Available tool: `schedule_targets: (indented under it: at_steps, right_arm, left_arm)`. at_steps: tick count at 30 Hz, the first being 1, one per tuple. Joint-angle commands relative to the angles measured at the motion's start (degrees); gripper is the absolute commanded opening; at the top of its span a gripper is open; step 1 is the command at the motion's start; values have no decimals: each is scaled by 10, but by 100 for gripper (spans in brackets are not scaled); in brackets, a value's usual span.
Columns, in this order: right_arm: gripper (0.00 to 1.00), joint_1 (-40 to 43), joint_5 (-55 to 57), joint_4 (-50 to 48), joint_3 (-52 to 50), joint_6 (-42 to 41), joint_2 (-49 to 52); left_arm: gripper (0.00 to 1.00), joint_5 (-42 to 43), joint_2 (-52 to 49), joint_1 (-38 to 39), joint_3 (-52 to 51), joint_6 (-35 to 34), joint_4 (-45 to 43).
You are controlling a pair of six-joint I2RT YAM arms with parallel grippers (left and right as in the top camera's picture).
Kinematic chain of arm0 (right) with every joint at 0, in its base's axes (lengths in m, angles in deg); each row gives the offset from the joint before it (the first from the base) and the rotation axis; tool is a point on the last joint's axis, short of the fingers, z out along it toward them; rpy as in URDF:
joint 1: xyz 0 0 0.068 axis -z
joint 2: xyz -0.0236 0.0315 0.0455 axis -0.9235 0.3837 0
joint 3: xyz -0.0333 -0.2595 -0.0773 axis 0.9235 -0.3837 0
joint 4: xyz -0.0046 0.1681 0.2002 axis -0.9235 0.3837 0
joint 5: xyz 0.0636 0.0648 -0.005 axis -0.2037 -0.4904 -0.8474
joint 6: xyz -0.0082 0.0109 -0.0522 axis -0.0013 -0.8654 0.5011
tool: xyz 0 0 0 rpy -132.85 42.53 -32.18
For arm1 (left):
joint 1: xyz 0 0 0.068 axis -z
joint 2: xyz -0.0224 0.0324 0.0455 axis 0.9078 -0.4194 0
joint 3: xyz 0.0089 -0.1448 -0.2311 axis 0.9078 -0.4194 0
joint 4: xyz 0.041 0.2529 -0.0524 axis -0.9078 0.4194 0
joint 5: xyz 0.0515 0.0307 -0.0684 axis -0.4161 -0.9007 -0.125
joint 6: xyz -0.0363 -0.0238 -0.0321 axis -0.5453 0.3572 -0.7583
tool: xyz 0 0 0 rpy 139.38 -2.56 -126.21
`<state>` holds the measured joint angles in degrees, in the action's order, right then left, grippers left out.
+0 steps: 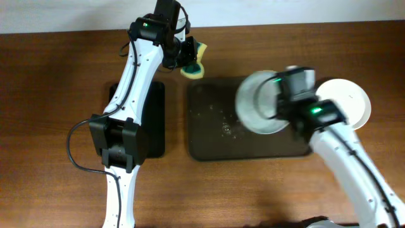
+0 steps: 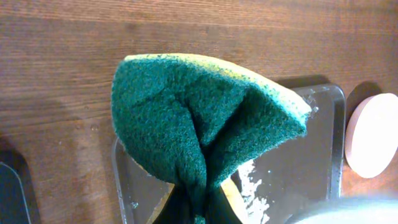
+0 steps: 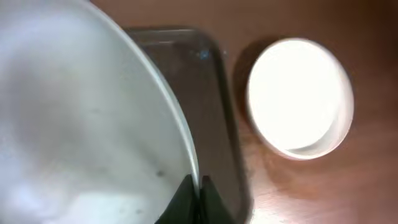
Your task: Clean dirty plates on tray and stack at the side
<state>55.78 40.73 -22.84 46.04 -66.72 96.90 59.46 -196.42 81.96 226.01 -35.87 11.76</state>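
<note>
right wrist shows a white plate [image 3: 74, 112], faintly specked.

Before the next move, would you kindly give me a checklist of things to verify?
1. Right claw shut on held plate rim: ok.
2. Left claw gripping sponge: ok.
3. Sponge touching held plate: not ok, apart.
4. Held plate over tray: ok.
5. Held plate clean: cannot tell, blurred.
6. Side plate beside tray, top bare: ok.
</note>
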Motion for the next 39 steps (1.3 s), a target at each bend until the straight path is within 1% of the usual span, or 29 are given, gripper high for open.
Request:
schedule_targets:
  at_steps: [1, 2, 5, 7, 10, 12, 13, 14, 15, 16, 18, 19, 20, 21, 22, 23, 24, 25, 28, 31, 33, 37, 39]
  right_arm:
    - [4, 189, -206, -7, 7, -19, -2]
    - [4, 283, -212, -26, 7, -25, 7]
    - [4, 400, -212, -65, 7, -33, 44]
    - [4, 465, -210, -101, 7, -57, 100]
    - [4, 501, -220, -149, 7, -63, 179]
    - [4, 492, -238, -179, 7, -62, 231]
    - [9, 481, -245, -198, 7, -61, 260]
    - [18, 468, -253, -212, 7, -45, 279]
    - [35, 455, -271, -224, 7, -17, 286]
    - [47, 441, -272, -224, 10, -5, 282]
    - [57, 421, -272, -192, 42, -6, 255]
    - [61, 418, -272, -170, 59, -6, 243]
    - [67, 414, -274, -136, 85, -6, 229]
    - [79, 410, -275, -90, 118, -6, 214]
    - [81, 407, -275, -60, 139, -5, 206]
    - [84, 400, -275, -11, 169, -2, 199]
    - [84, 391, -281, 14, 181, 2, 198]
    - [84, 382, -285, 23, 184, 12, 198]
    - [84, 351, -285, 33, 184, 26, 198]
    - [85, 328, -285, 39, 184, 27, 198]
    - [85, 321, -285, 40, 184, 27, 198]
    - [85, 319, -286, 43, 184, 27, 198]
    - [86, 319, -288, 43, 184, 27, 198]
  left_arm:
    - [0, 2, 3, 0, 7, -7, 1]
    - [0, -1, 3, 0, 7, -7, 1]
    - [0, -2, 3, 0, 7, -7, 3]
    - [0, -2, 3, 0, 7, -7, 5]
    - [0, -5, 3, 0, 7, -7, 8]
    - [0, -14, 3, 0, 7, -7, 8]
    - [0, -14, 3, 0, 7, -7, 9]
    - [0, -14, 3, -2, 7, -7, 10]
    - [0, -14, 4, -5, 7, -7, 14]
    - [0, -14, 7, -13, 7, -7, 24]
    - [0, -19, 21, -40, 7, -7, 65]
    - [0, -30, 27, -49, 7, -7, 84]
    - [0, -53, 35, -60, 7, -8, 109]
    - [0, -90, 46, -71, 7, -8, 144]
    - [0, -115, 51, -76, 7, -8, 164]
    - [0, -150, 54, -82, 7, -10, 201]
    - [0, -188, 54, -83, 4, -25, 239]
    - [0, -211, 54, -84, -6, -27, 251]
    - [0, -222, 54, -84, -61, -27, 273]
    - [0, -221, 54, -87, -156, -36, 241]
    - [0, -221, 54, -90, -240, -35, 180]
    - [0, -217, 54, -92, -339, -35, 101]
    - [23, -217, 61, -94, -333, -30, 99]
